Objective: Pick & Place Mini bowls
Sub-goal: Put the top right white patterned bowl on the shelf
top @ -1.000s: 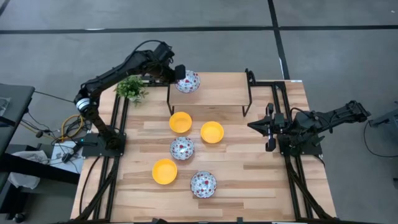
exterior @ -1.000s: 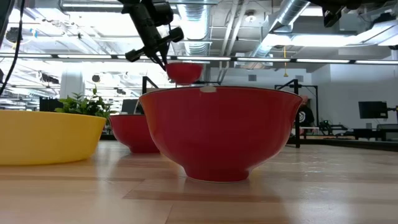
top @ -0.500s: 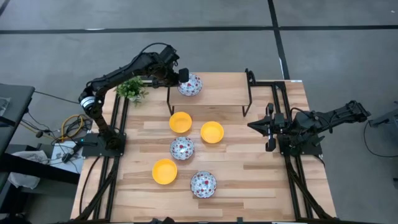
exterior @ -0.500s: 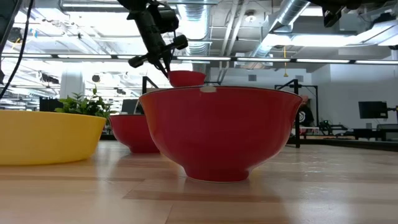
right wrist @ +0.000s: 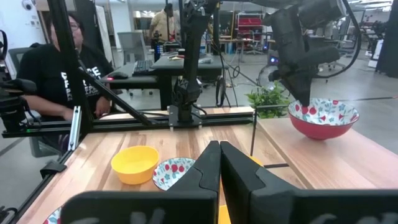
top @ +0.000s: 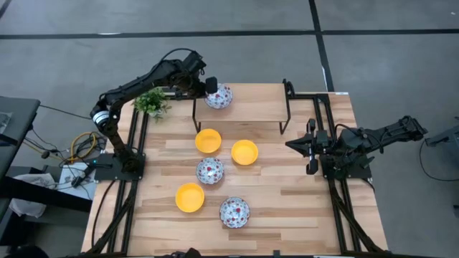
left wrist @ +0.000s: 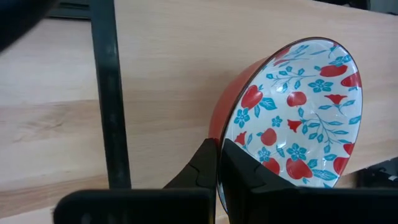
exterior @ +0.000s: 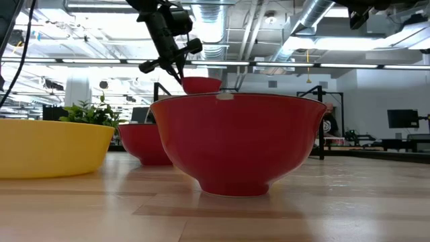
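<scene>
A white floral mini bowl (top: pixel 219 97) with a red outside is on the raised wooden shelf (top: pixel 251 109) at the table's far side, and my left gripper (top: pixel 209 87) is shut on it. The right wrist view shows this bowl (right wrist: pixel 323 117) level, its foot seemingly down on the shelf top. Below the shelf, on the table, stand two yellow bowls (top: pixel 208 140) (top: pixel 244 152), a floral bowl (top: pixel 210 170), a third yellow bowl (top: pixel 190 197) and another floral bowl (top: pixel 234 211). My right gripper (top: pixel 290 143) waits shut at the table's right side, pointing level. My left gripper pinches the floral bowl's rim (left wrist: pixel 218 163) on the side toward the table's left edge, one finger inside the bowl and one outside on the red wall. The fingers slant down from the left. The bowl sits level, and its foot seems to touch the shelf.
The shelf stands on black metal legs (top: pixel 196 118) (top: pixel 285 118). A small green plant (top: pixel 151 102) sits at the table's far left corner beside my left arm. A person (right wrist: pixel 68 68) sits beyond the table's left side. Bare wood lies on the shelf's right part.
My left gripper has gone down a little with the floral bowl, bringing it onto or just over the shelf top, then has kept still. The bowl has stayed level in the hold.
</scene>
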